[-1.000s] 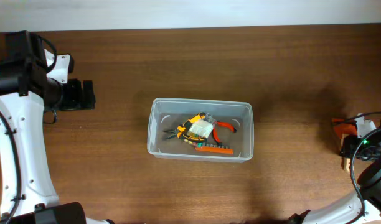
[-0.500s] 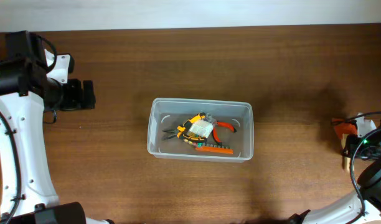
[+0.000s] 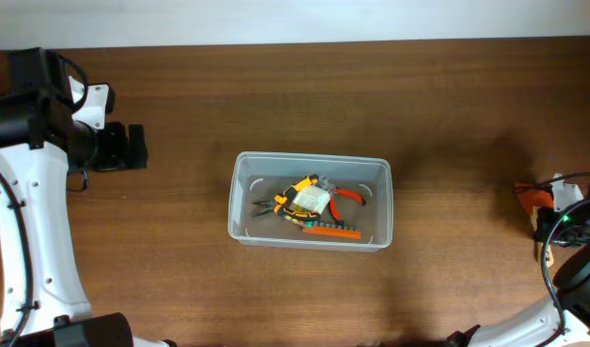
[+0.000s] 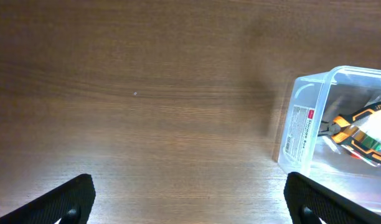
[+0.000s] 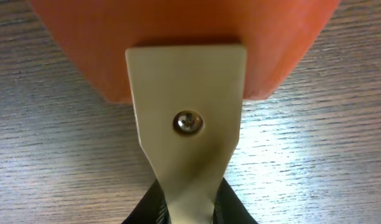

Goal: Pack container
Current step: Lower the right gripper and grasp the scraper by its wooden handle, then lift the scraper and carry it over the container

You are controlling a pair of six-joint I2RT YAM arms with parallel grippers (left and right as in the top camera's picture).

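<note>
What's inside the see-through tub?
Inside the tub lie orange-handled pliers, a yellow-and-black tool, a pale packet on top, and an orange bit strip. Whatever is under the packet is hidden.

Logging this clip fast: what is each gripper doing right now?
Left gripper: open, empty.
Right gripper: shut on the orange-and-cream tool.

Your right tool [image 5: 189,210] drifts slightly rightward with the scraper [image 3: 532,199] it grips; the scraper's pale end now shows less from overhead.
</note>
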